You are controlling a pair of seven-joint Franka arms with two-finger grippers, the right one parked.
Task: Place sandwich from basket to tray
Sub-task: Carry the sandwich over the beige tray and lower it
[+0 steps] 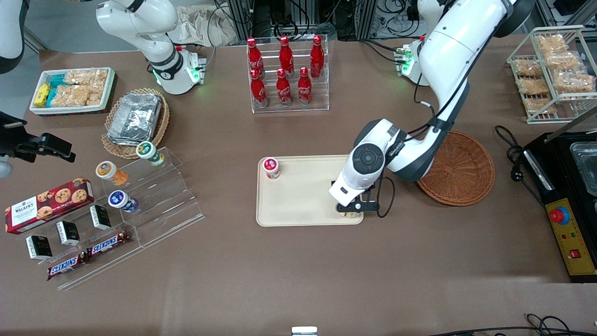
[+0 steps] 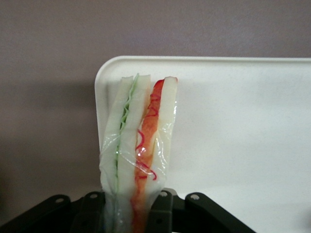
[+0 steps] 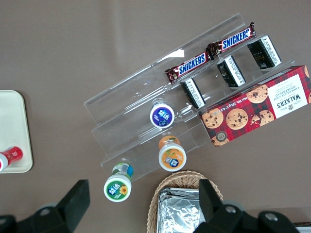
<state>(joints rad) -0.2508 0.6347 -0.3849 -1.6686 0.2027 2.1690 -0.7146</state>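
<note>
Basket [image 1: 459, 169] was empty; pick and transfer done. Sandwich [image 2: 138, 145] sat clamped in end effector [image 1: 350, 209], low over tray [image 1: 298, 200] corner nearest basket, w/ cut edge visible. Left: lower, release, retract.

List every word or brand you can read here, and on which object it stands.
Red cookie box: label only partly readable.
"SNICKERS": two bars on the clear stand.
"Coca-Cola": red bottles, script only partly readable.
Cup lids, black packets, control panel: too small to read.
Sandwich, held in the gripper over the tray: no text.
</note>
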